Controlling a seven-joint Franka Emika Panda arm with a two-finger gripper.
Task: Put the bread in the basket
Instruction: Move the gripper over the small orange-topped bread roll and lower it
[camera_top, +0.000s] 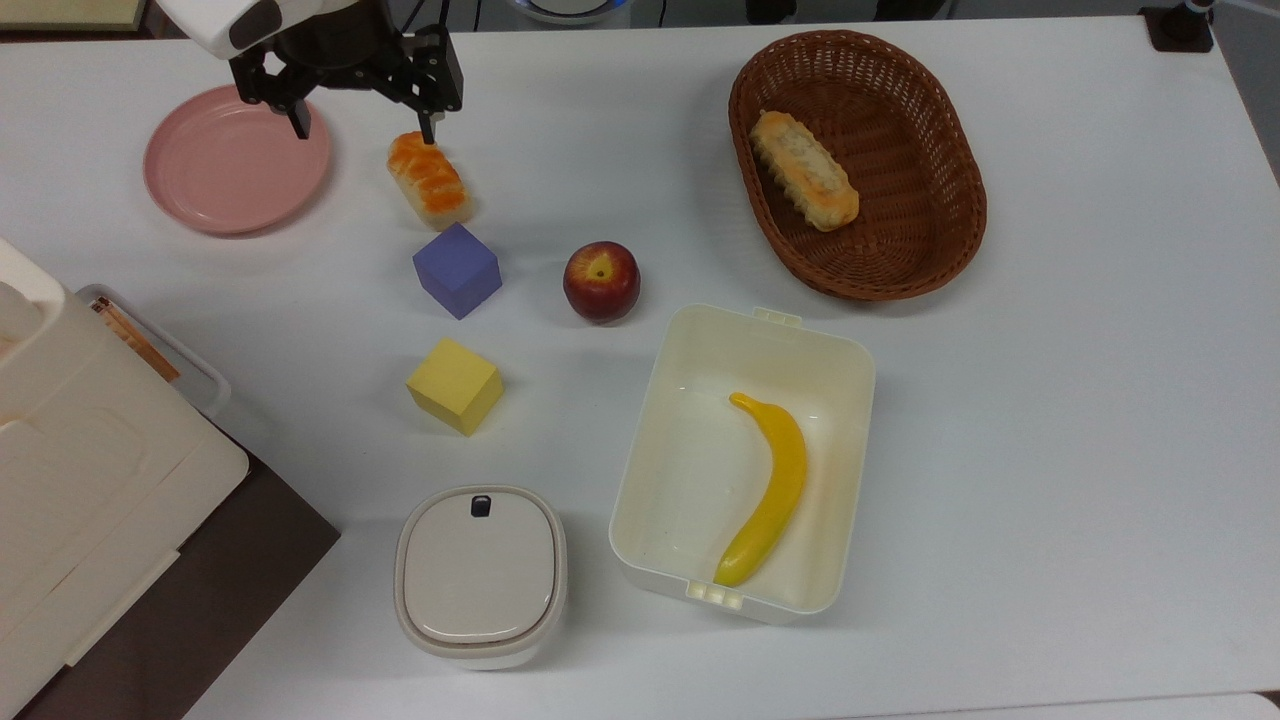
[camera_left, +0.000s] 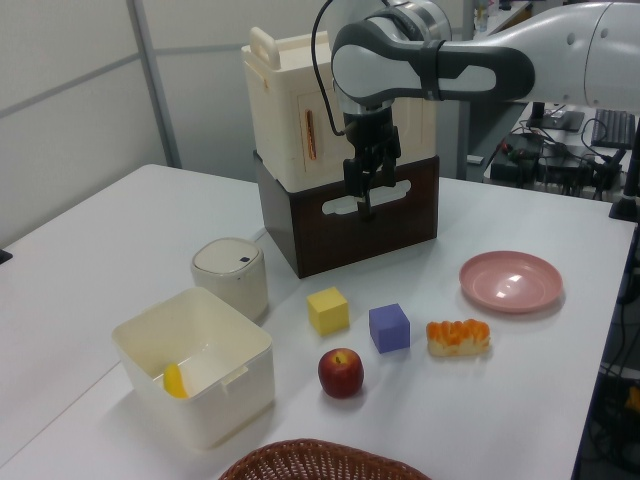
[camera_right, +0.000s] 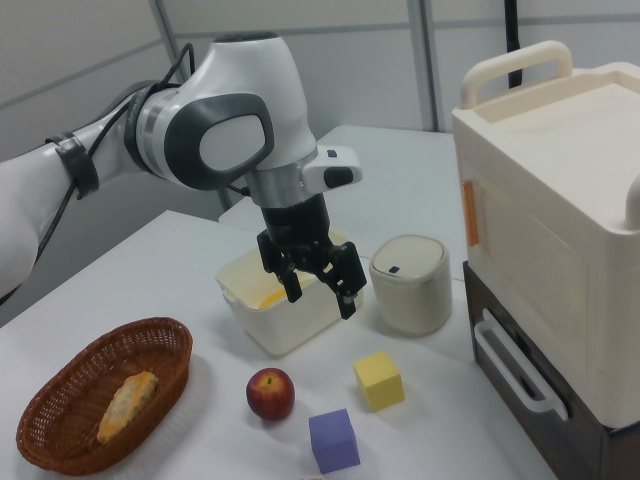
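1. Two loaves: the bread (camera_top: 430, 180) on the bare table (camera_top: 1080, 400), well apart from the basket (camera_top: 905, 255); a tan loaf (camera_top: 805, 170) inside that basket.
2. Two cubes, purple (camera_top: 457, 270) and yellow (camera_top: 455, 386), one apple (camera_top: 601, 281), one banana (camera_top: 768, 490) in the cream box (camera_top: 640, 440), between bread and basket.
3. Gripper (camera_top: 365, 125) above the bread's far end, jaws spread wide, holding nothing.
4. Open tabletop beyond the basket.

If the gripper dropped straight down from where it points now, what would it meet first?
Probably the bread, near its end by the purple cube; the open gripper hangs well above. Depth is uncertain.
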